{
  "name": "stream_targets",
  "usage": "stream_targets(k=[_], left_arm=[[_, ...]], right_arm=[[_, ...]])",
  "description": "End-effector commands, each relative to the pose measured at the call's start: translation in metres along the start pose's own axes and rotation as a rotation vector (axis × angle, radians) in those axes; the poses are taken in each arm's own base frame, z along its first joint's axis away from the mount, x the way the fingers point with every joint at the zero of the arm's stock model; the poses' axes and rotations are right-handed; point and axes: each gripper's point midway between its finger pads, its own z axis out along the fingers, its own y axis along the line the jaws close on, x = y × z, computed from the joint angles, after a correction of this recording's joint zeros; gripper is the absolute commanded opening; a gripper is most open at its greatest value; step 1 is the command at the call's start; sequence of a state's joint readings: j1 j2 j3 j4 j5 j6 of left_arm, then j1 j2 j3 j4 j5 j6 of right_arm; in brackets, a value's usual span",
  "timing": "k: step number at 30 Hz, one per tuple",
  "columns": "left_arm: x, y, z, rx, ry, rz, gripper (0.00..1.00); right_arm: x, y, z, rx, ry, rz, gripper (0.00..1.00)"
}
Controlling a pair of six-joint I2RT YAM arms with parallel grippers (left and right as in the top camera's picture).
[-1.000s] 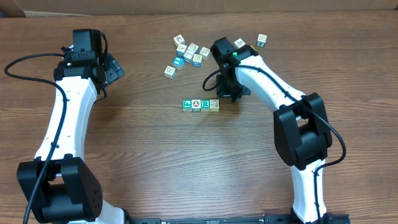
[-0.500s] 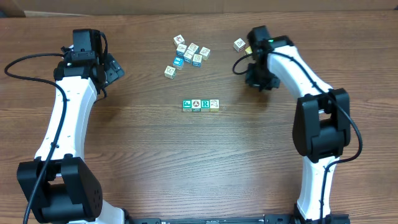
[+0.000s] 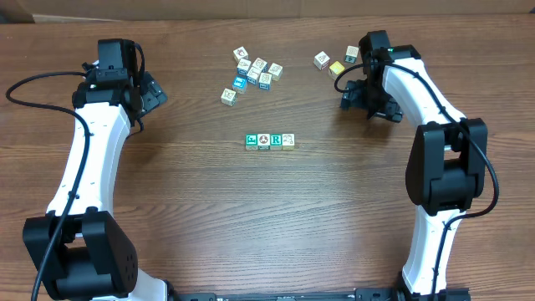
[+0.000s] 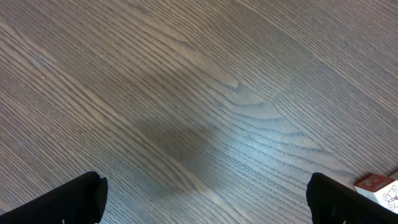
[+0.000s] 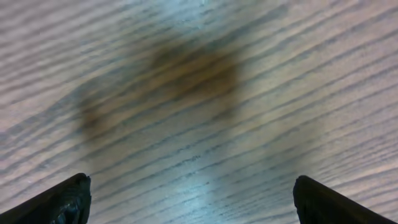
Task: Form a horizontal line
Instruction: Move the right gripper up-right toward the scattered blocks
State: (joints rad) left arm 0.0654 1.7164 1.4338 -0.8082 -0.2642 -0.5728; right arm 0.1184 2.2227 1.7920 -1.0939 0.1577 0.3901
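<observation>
Okay, the row of four cubes sits in the middle of the table, straight and touching. The right gripper is spread wide and empty, near three loose cubes by the far edge. The left gripper is spread and empty too. Looks like a gap between placements, or done. If adding one: grab a loose cube and butt it onto the cream end without nudging the row.

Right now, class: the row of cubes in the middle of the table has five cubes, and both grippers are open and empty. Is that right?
No. The overhead view shows four cubes in the horizontal line, not five. The rest stands: the left gripper and right gripper are open and empty.
</observation>
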Motion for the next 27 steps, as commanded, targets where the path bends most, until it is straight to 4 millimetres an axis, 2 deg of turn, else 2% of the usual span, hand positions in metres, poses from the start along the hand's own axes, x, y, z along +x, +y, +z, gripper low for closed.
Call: stream_targets(k=[1,7,10,27], left_arm=[[-0.001,-0.004,-0.003,0.011,-0.006,0.005,1.0],[-0.001,-0.004,-0.003,0.011,-0.006,0.005,1.0],[-0.001,-0.004,-0.003,0.011,-0.006,0.005,1.0],[-0.001,-0.004,-0.003,0.012,-0.006,0.005,1.0]], right_arm=[[-0.009,0.005,0.001,-0.014,-0.04,0.007,1.0],[-0.04,0.021,-0.003,-0.084,-0.165,0.026,1.0],[-0.049,0.025,-0.005,-0.102,-0.201,0.031,1.0],[-0.052,0.026,-0.006,-0.108,-0.215,0.034,1.0]])
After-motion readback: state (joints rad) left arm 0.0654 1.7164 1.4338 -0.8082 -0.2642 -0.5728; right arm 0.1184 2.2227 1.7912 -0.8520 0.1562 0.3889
